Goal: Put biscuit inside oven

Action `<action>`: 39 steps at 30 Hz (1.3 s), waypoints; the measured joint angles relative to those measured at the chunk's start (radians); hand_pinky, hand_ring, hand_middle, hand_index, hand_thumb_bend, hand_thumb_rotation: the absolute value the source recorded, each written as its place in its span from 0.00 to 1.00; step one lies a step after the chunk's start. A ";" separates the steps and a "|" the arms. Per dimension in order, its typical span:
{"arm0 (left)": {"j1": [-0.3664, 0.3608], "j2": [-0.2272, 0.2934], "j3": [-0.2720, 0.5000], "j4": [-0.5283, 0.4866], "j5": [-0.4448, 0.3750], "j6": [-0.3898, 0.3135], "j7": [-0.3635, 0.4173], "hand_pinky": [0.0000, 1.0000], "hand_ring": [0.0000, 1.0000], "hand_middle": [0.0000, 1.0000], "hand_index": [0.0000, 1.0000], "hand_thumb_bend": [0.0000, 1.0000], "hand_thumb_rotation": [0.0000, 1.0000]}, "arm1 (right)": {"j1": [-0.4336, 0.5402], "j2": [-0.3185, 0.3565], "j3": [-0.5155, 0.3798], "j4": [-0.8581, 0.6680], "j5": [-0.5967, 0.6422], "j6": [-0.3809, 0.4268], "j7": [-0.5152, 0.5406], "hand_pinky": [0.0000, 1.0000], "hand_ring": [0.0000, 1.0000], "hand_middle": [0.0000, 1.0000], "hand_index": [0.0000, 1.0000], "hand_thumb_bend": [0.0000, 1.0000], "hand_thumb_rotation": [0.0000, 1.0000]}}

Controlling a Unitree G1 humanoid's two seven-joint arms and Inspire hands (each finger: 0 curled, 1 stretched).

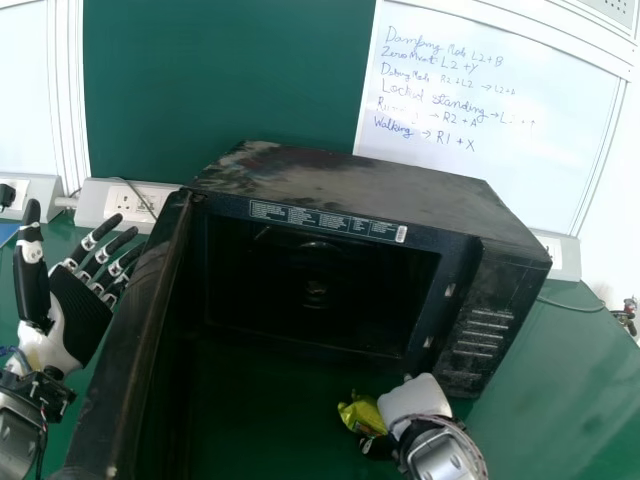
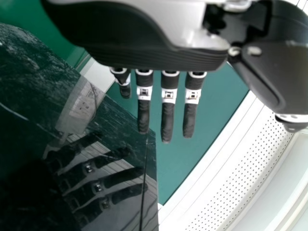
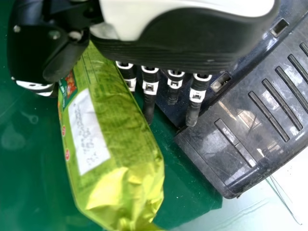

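I have my right hand low in front of the oven, its fingers fairly straight and loose rather than clenched. The biscuit lies along the palm side, between thumb and fingers, with its crimped end sticking out past them. I cannot tell whether the thumb presses on it, or whether the table bears its weight.

I judge the step in hand to be getting a sure grip. I would bring the thumb and fingers in together, slowly, so the pack is squeezed evenly and doesn't roll out of the palm. The wrapper looks slick and slack at the end, so I want pressure on the firm body, and only enough to hold; too much could crush what is inside.

Then I would lift straight up before going forward, since the oven's control side is close beyond my fingertips. The opening is ahead of the hand and to its left, so I'd turn the projecting end to clear the frame. The door stands open farther left, with my left hand idle beyond it, fingers extended; I would leave that one there.
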 measured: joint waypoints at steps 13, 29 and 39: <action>-0.001 -0.001 -0.005 -0.007 0.009 0.000 0.014 0.85 0.79 0.75 0.77 0.34 0.27 | 0.097 0.045 -0.108 0.015 0.205 0.068 -0.251 0.58 0.56 0.52 0.50 0.53 0.07; -0.001 -0.004 -0.004 -0.002 0.009 0.000 0.003 0.84 0.78 0.74 0.75 0.38 0.26 | 0.104 0.036 -0.108 0.022 0.270 0.067 -0.307 0.53 0.51 0.46 0.50 0.53 0.00; -0.001 -0.004 -0.004 0.000 0.010 -0.001 -0.001 0.85 0.79 0.75 0.77 0.35 0.27 | 0.114 0.038 -0.110 0.026 0.312 0.067 -0.352 0.57 0.56 0.50 0.48 0.53 0.00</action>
